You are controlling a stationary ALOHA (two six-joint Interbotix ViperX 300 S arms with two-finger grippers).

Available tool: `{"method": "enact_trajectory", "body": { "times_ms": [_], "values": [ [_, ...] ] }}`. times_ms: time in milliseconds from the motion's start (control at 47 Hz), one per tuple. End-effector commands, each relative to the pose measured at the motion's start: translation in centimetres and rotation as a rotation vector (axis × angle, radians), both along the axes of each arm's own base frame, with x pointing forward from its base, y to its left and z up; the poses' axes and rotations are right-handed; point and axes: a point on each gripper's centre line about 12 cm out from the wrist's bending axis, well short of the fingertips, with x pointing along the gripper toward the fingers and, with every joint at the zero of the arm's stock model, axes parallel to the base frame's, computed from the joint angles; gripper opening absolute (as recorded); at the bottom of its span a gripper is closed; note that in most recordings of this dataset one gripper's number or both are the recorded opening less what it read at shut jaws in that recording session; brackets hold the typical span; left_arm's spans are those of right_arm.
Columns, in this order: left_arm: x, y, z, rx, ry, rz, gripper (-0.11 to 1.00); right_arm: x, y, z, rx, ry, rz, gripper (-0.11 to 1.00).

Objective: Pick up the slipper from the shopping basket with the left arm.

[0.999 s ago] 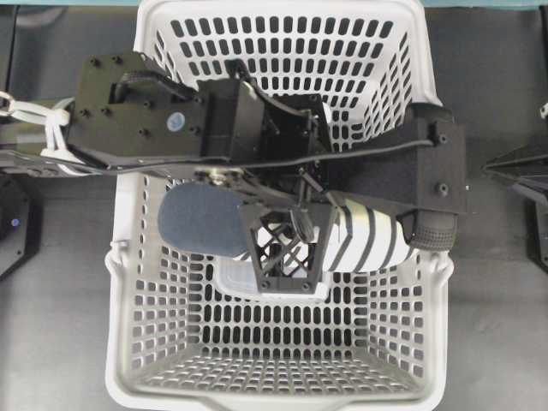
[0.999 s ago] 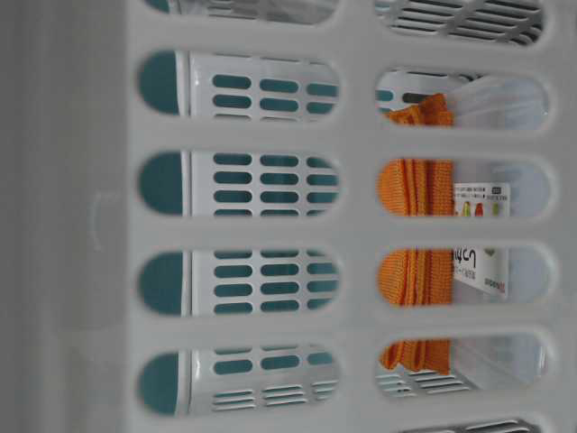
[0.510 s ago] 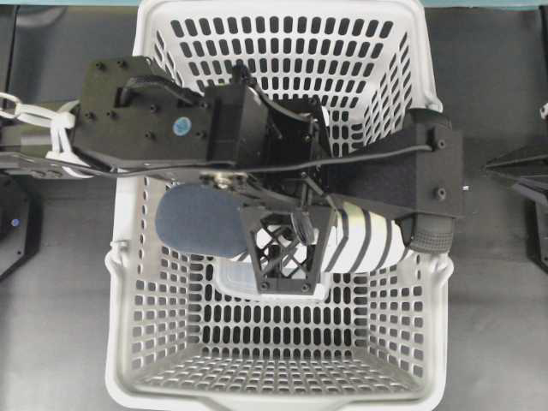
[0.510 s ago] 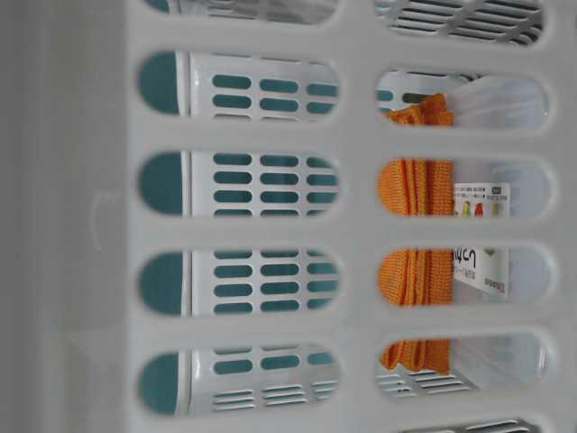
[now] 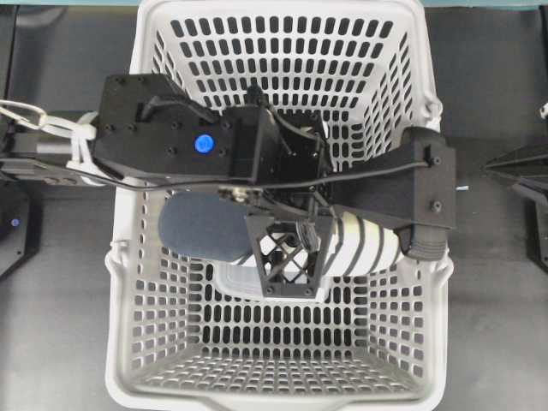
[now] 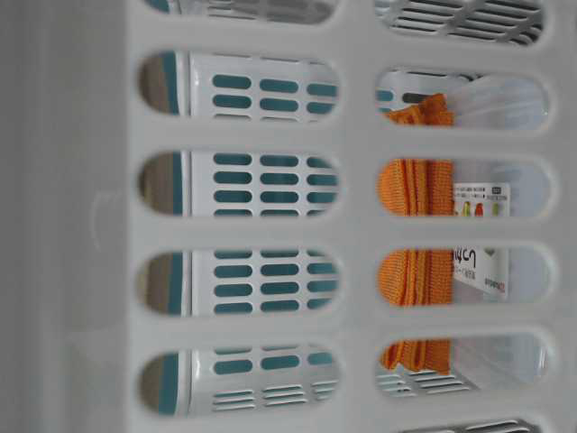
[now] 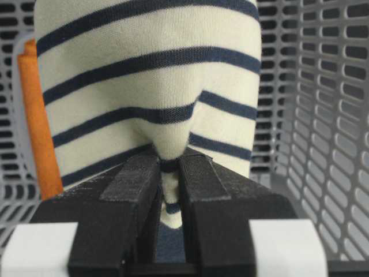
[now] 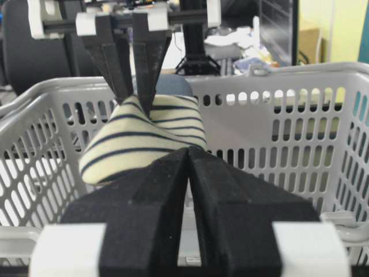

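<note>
The slipper point(image 5: 201, 227), with a navy toe and a cream striped rest, hangs crosswise over the middle of the light-grey shopping basket point(image 5: 128, 282). My left gripper point(image 5: 301, 233) points down and is shut on a pinched fold of its striped fabric. In the left wrist view the jaws point(image 7: 170, 164) squeeze the fold of the slipper point(image 7: 150, 86). The right wrist view shows the slipper point(image 8: 144, 138) hanging from the left gripper's fingers point(image 8: 115, 69) at about the height of the basket rim point(image 8: 277, 72). My right gripper point(image 8: 189, 151) is shut and empty, outside the basket.
A folded orange cloth point(image 7: 37, 133) and a clear labelled package point(image 5: 235, 282) lie on the basket floor below the slipper. The cloth point(image 6: 415, 189) shows through the basket wall point(image 6: 352, 225). The idle right arm point(image 5: 518, 184) sits at the right edge.
My left arm has moved down a little over the basket with the slipper still held. The right arm has not moved.
</note>
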Motion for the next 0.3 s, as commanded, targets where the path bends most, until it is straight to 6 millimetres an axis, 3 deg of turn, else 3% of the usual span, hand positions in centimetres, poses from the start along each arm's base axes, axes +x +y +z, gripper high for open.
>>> {"method": "enact_trajectory", "body": {
  "times_ms": [0,276],
  "values": [
    [-1.13,-0.05,2.08,-0.005,-0.057,-0.002,0.07,0.12,0.02,0.20,0.005,-0.005,0.001,0.00],
    [-1.03,0.08,1.75,-0.010,-0.087,0.005,0.07,0.12,0.02,0.20,0.005,-0.005,0.001,0.00]
  ]
}}
